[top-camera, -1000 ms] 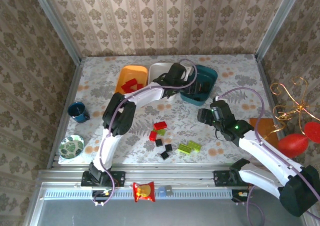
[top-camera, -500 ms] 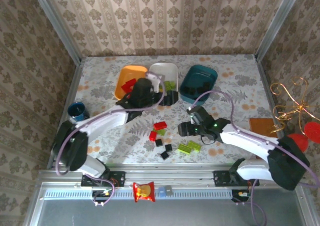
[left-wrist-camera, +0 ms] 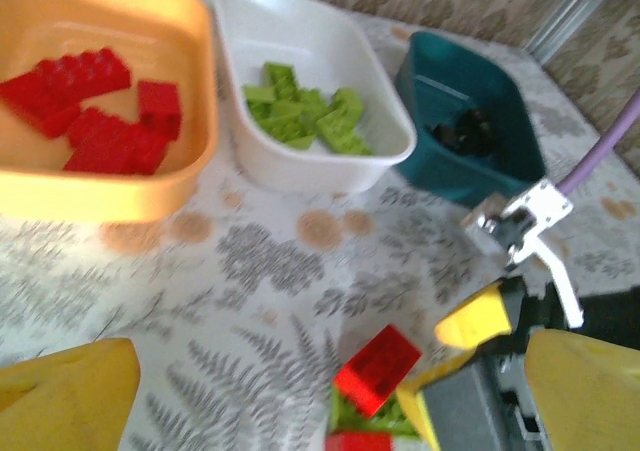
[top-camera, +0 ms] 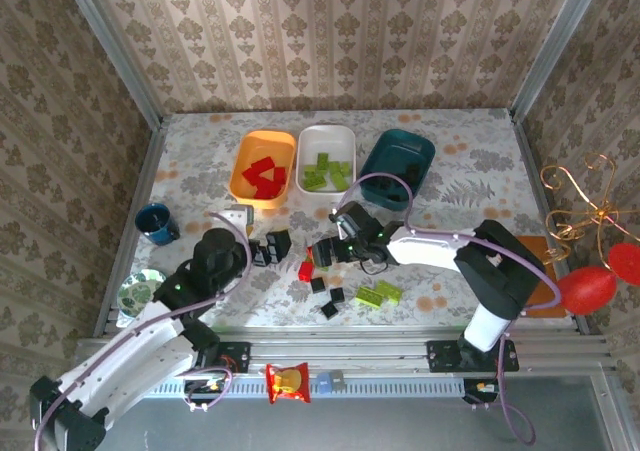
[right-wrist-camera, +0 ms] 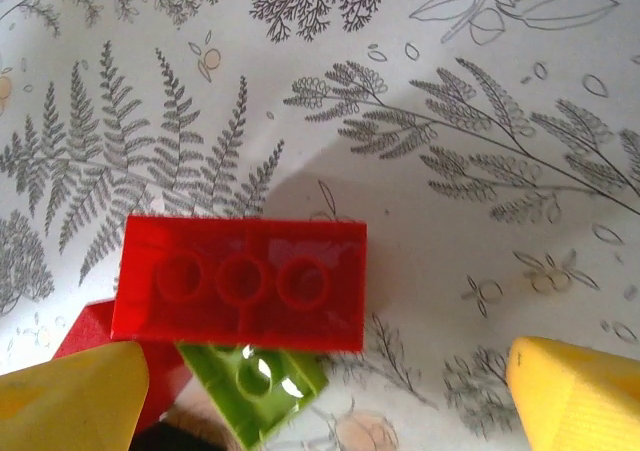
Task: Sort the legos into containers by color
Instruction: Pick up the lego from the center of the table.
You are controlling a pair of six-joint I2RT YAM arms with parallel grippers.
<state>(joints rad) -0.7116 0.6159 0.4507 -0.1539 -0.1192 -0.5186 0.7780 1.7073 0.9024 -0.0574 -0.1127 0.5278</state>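
1. Patterned-wallpaper booth around a fern-print bench (top-camera: 195, 161).
2. Small red, lime and black plastic legos (top-camera: 337, 294) loose mid-bench; others sorted behind in the orange plastic tray (top-camera: 238, 171), white plastic tray (top-camera: 322, 131) and dark teal plastic tray (top-camera: 395, 156).
3. Right fingers (right-wrist-camera: 570, 391) spread wide and empty, straddling a red brick (right-wrist-camera: 240, 283), probably for pickup.
4. Left fingers (left-wrist-camera: 60, 391) wide apart, empty, close by.

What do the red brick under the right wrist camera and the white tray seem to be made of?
Red brick: hard glossy plastic, it seems; sharp moulded edges, three round sockets, a slight sheen. White tray: probably smooth opaque plastic, matte to slightly shiny; thin rounded rim, even colour.
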